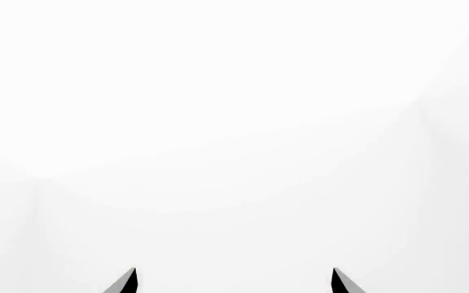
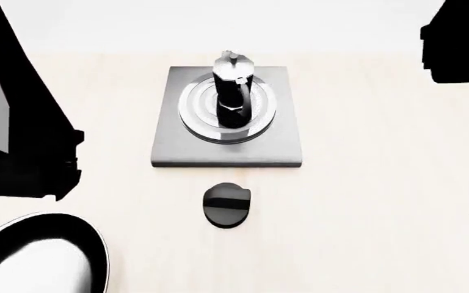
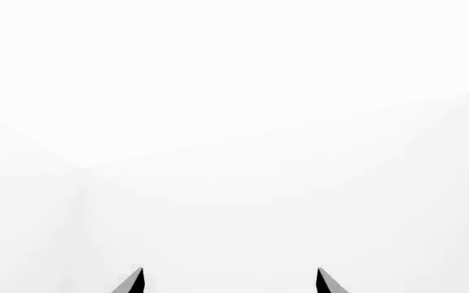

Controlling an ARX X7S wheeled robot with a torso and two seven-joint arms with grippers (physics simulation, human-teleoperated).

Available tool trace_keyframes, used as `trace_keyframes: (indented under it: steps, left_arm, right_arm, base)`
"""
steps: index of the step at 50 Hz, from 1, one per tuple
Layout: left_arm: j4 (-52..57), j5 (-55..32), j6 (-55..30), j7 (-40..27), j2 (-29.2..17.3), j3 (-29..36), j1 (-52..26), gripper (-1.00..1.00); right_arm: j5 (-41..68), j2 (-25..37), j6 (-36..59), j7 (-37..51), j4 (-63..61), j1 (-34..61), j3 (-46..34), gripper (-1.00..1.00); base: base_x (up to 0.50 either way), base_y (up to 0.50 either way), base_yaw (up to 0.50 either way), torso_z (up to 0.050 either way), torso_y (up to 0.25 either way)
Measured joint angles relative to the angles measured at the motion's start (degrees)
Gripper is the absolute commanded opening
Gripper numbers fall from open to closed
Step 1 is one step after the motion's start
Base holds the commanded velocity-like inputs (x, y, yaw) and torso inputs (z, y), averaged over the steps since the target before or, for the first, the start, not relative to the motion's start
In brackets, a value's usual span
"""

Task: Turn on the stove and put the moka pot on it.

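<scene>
The grey square stove [image 2: 228, 149] lies mid-table in the head view, and the black-and-silver moka pot [image 2: 234, 91] stands upright on its silver rings. The round black knob [image 2: 227, 204] sits just in front of the stove. My left gripper [image 1: 234, 281] shows two fingertips set wide apart with only white wall between them; it is open and empty. My right gripper [image 3: 229, 281] looks the same, open and empty. In the head view only dark arm parts appear at the left and right edges, raised away from the stove.
A round black frying pan [image 2: 31, 256] lies at the near left corner of the pale table [image 2: 381, 183]. The left arm's dark bulk [image 2: 14, 122] fills the left edge; the right arm [image 2: 463, 43] shows at the upper right.
</scene>
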Motion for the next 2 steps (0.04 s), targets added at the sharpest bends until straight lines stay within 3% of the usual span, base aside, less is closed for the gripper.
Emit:
trace_keyframes:
  steps: [2]
  left_arm:
    - [0.1, 0.13, 1.6, -1.82, -1.74, 3.4, -2.12, 1.0]
  right_arm:
    - [-0.78, 1.57, 0.35, 0.73, -1.74, -0.26, -0.13, 1.0]
  base:
    - [0.0, 0.0, 0.0, 0.0, 0.0]
